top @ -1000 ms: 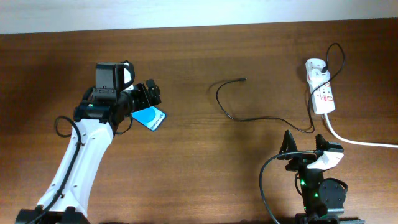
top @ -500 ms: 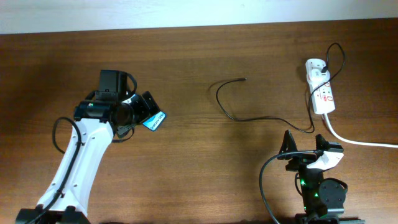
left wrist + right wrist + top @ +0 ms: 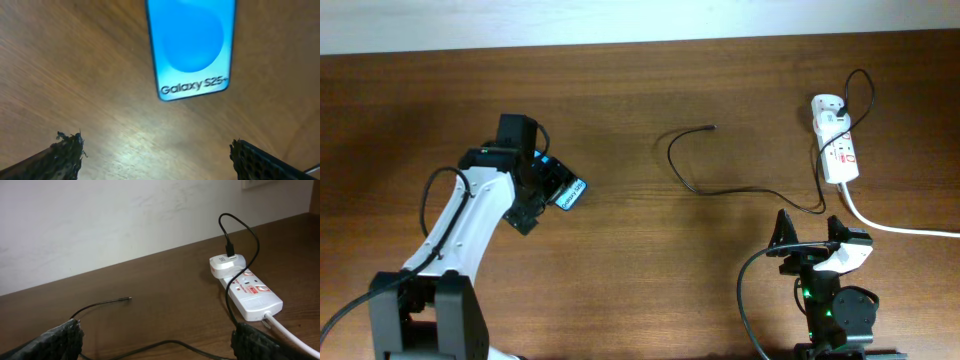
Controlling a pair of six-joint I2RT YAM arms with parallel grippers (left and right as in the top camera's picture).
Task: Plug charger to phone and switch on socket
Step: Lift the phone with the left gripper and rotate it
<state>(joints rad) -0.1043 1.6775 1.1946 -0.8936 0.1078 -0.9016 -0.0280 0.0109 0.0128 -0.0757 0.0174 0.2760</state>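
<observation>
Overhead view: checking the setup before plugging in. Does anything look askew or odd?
Nothing damaged. The phone lies askew beside the left gripper; the charger sprawls in loose curves, its tip unplugged.

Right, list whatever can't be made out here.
- Phone: in the overhead view, partly hidden by the left gripper; in the left wrist view, the top edge cuts off its far end.
- Socket: switch position too small to read in the overhead and right wrist views.
- Charger tip: too small to tell the connector type.
- Phone's charging port: not shown in any view.
</observation>
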